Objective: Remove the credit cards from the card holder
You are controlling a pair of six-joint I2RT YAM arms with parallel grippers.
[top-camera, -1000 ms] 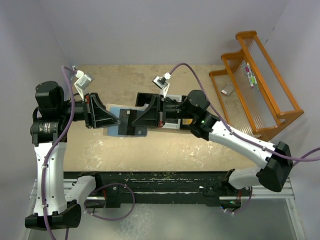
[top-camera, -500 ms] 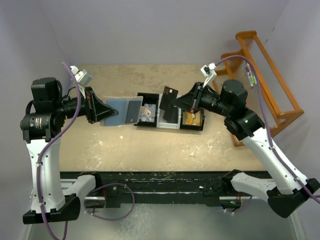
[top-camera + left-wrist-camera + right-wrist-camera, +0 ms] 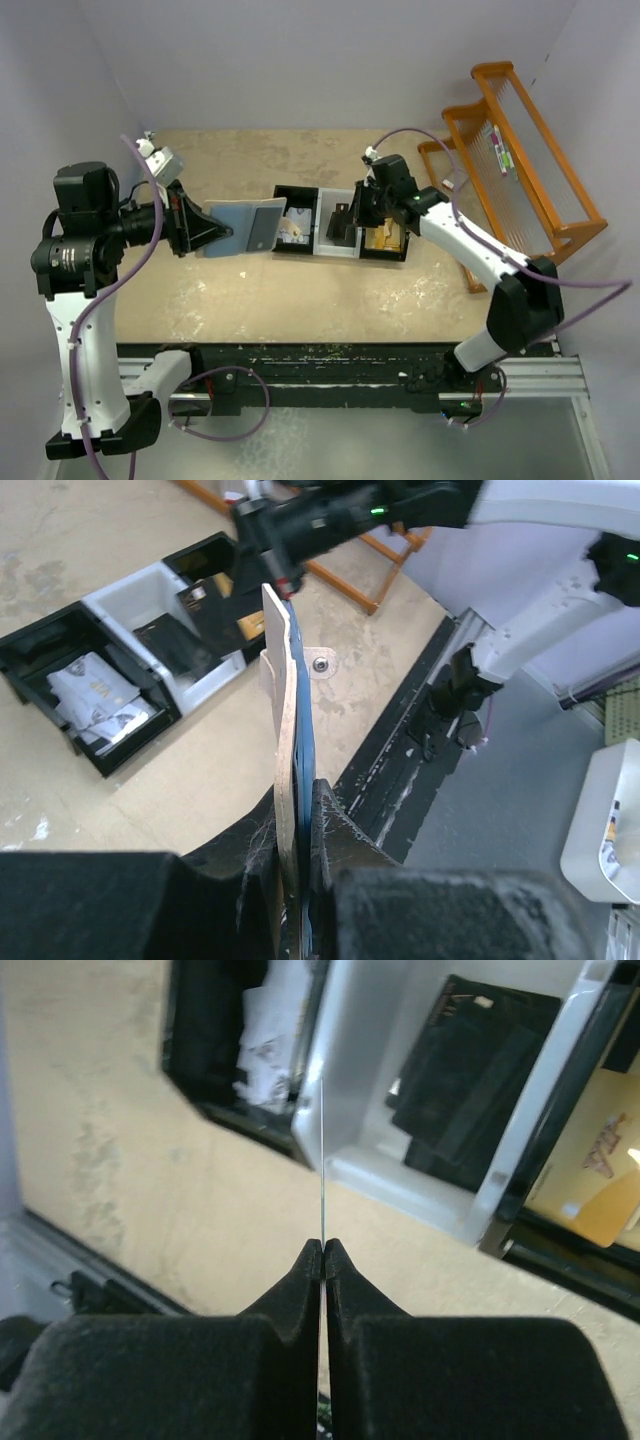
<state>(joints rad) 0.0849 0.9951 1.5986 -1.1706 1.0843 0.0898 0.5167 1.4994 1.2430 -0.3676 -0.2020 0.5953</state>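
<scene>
Transfer of one card in progress, judged from the overhead view: the flat booklet-like card holder, pale blue-grey inside (image 3: 240,225), hangs clear of the tan counter (image 3: 330,300), pinched at its left end by the left hand (image 3: 218,232). The right hand (image 3: 352,215) hovers over the black three-compartment plastic tray (image 3: 290,250) with a thin dark card (image 3: 340,228). An orange wooden rack (image 3: 520,150) stands well apart at far right, out of the way. Left wrist view: card holder (image 3: 290,710) seen edge-on, tan face and blue layer together, upright. The left hand (image 3: 300,825) is nearly closed and clamped on its lower end, with the tray (image 3: 110,602) beyond. Right wrist view: right hand (image 3: 323,1252) fully closed on the card (image 3: 323,1160), which shows only as a hairline edge. That edge sits over the wall (image 3: 400,1175) between the tray's compartment of crumpled white paper (image 3: 272,1055) and its white middle compartment, where dark cards (image 3: 480,1070) already lie. A yellow-tan card (image 3: 600,1195) lies in the far compartment. The next move probably calls for shifting over the middle compartment, lowering, then opening the fingers. The dividing wall is the likely snag. Whether more cards remain in the holder cannot be told.
</scene>
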